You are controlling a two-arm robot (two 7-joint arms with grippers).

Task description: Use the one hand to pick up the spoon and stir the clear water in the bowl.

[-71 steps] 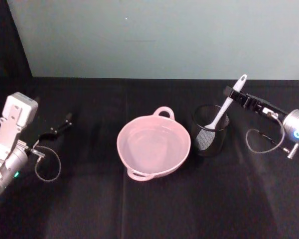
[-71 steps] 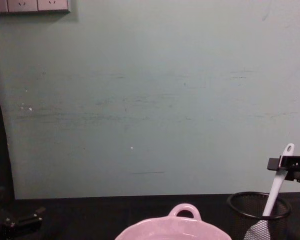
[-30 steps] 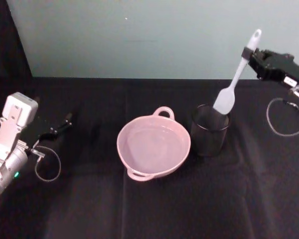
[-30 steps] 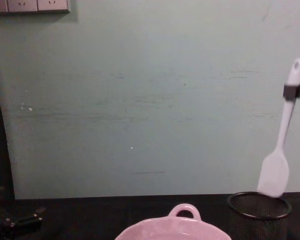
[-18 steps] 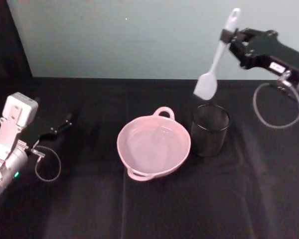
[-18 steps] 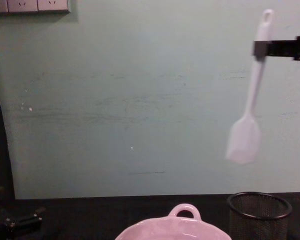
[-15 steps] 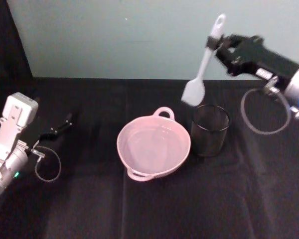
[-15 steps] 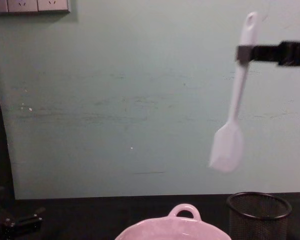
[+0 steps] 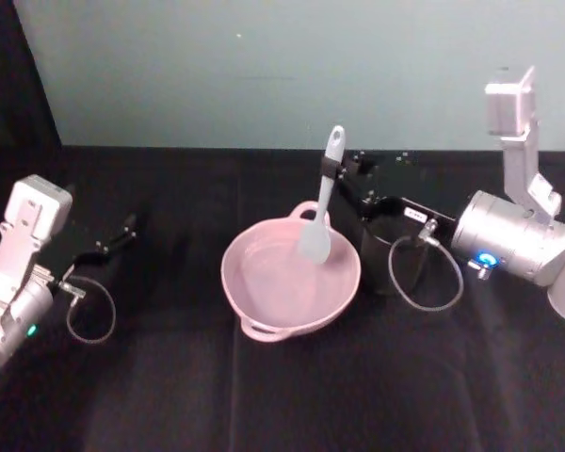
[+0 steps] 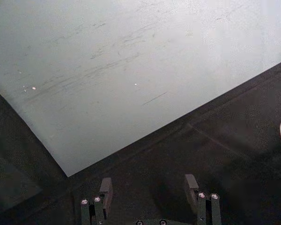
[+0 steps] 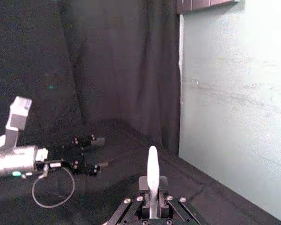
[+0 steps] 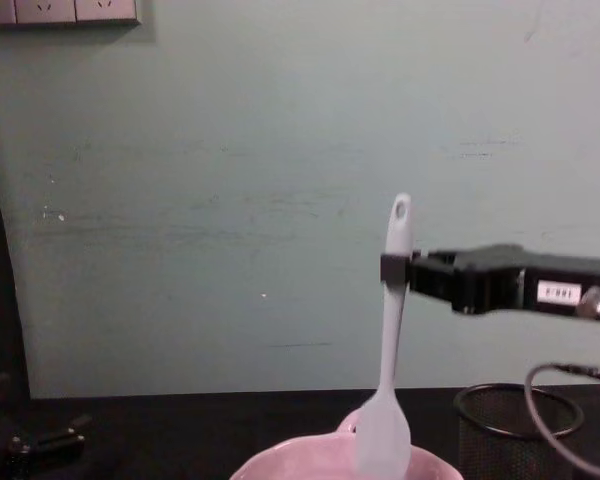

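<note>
The right gripper [image 9: 331, 171] is clamping the white plastic spoon [image 9: 321, 202] high on its handle. Having carried it across from the wire-mesh cup [image 12: 500, 440], I am now lowering the scoop into the pink bowl [image 9: 228, 278], so stirring can begin. The left gripper [image 10: 147, 185] is lying parked at the left, jaws apart.

A wide pale pink ceramic bowl [image 9: 228, 282] sits mid-worktop [image 9: 264, 395], a black wire-mesh cup [image 9: 380, 271] just to its right. A long white plastic spoon [image 9: 319, 218] hangs over the bowl's right half, gripped by the right gripper [image 9: 332, 171].
</note>
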